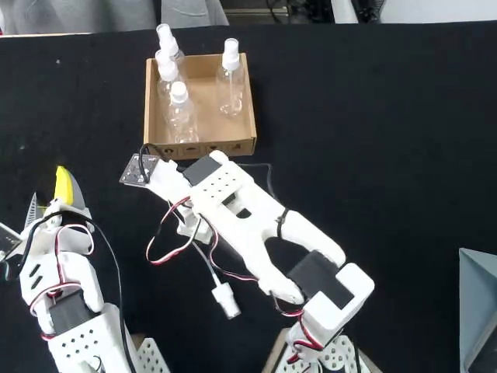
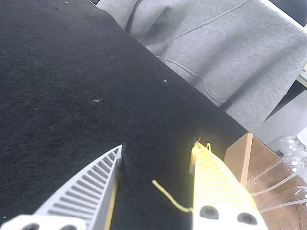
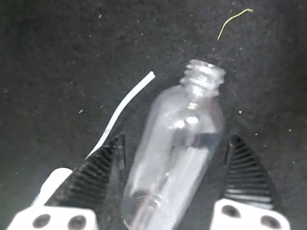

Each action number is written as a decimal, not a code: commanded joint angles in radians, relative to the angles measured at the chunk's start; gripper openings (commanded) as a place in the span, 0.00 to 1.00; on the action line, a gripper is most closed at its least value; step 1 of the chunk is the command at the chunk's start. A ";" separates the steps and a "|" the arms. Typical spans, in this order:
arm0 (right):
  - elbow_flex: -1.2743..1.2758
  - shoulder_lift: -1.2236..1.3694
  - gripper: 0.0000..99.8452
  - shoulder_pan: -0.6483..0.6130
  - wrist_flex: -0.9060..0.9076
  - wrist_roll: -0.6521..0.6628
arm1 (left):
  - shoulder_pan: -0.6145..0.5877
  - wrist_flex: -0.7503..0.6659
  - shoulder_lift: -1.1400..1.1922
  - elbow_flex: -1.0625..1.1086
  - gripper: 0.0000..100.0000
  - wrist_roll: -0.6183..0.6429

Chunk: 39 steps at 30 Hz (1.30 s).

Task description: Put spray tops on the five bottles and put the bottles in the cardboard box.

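- Right gripper [image 3: 177,139]: spread wide and empty, one finger on either side of the uncapped bottle [image 3: 175,158], with no visible contact; seen left of centre in the high view, just below the lower left corner of the cardboard box [image 1: 200,148].
- Uncapped bottle: clear plastic, lying on its side on the black tabletop [image 1: 373,116], threaded neck pointing away from the wrist.
- Step in hand, as judged: grasping the last bottle for capping. Best closed on the widest part of the body and centred between the fingers. Light squeeze only, given thin plastic likely to dent or slip. Neck to be left free for the top.
- Spray top [image 1: 227,301]: apparently loose with its dip tube, lying below centre in the high view. Tube to be fed into the neck first, then the top seated straight.
- Left gripper [image 2: 158,148]: open, holding nothing, at the lower left of the high view, well apart from the bottle; probably needed for the top.
- Capped bottles [image 1: 231,78]: four in the box, three crowded in its left half with one poking past the upper left corner, and one at its right. Bare floor between them, likely room for the fifth.
- Writing: none readable. No labels visible on the bottles; small dark marks [image 1: 186,148] on the box's front wall too small to make out.
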 commanded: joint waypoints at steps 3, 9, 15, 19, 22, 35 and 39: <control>-0.073 -0.013 0.25 0.028 0.011 -0.002 | 0.013 -0.023 -0.011 0.022 0.21 -0.005; -0.097 -0.013 0.25 0.029 0.011 -0.087 | 0.013 -0.023 -0.011 0.022 0.21 -0.005; -0.096 -0.004 0.25 0.031 0.003 -0.086 | 0.013 -0.021 -0.011 0.022 0.21 -0.005; -0.088 -0.004 0.25 0.051 0.011 -0.081 | 0.013 -0.021 -0.011 0.022 0.21 -0.005; -0.087 -0.004 0.25 0.074 0.011 -0.072 | 0.013 -0.020 -0.011 0.022 0.21 -0.005; -0.053 0.004 0.25 0.068 0.011 0.015 | 0.035 -0.018 -0.011 0.022 0.21 -0.005; -0.062 0.059 0.25 0.046 0.009 0.015 | 0.035 -0.018 -0.011 0.022 0.21 -0.005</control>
